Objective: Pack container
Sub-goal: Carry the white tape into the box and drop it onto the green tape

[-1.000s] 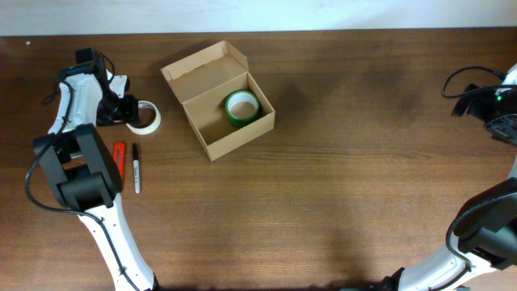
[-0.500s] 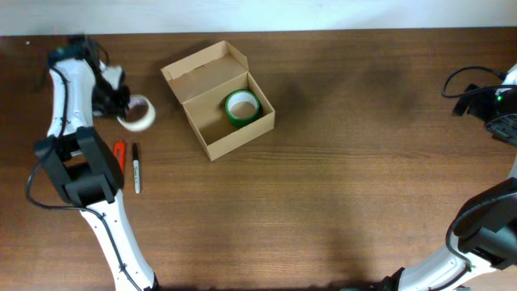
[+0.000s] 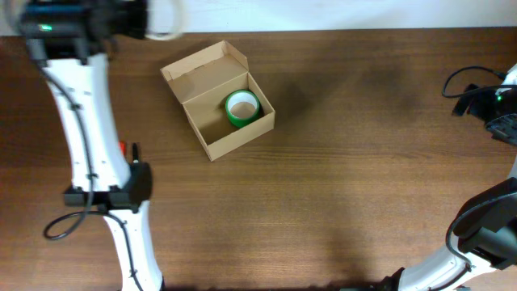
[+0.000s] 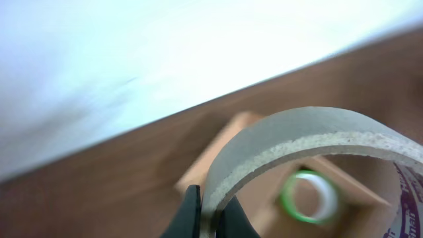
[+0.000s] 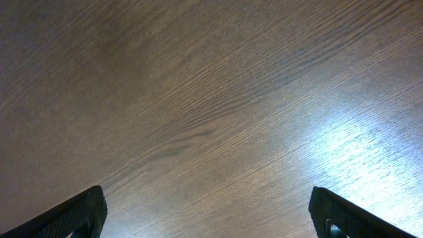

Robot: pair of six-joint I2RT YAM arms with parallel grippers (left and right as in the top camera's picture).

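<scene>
High at far left, the left gripper (image 4: 209,213) pinches a pale tape roll (image 4: 310,132), the right gripper (image 5: 208,215) gapes wide, and the open container (image 3: 206,71) sits left of centre, green roll (image 3: 242,107) inside.

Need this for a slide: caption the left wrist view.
Left gripper shut on a white tape roll; through its hole, the open container with a green tape roll inside.

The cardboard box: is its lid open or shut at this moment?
Open. The flap of the container is swung back, and the overhead view looks straight into it, with a green tape roll inside.
</scene>
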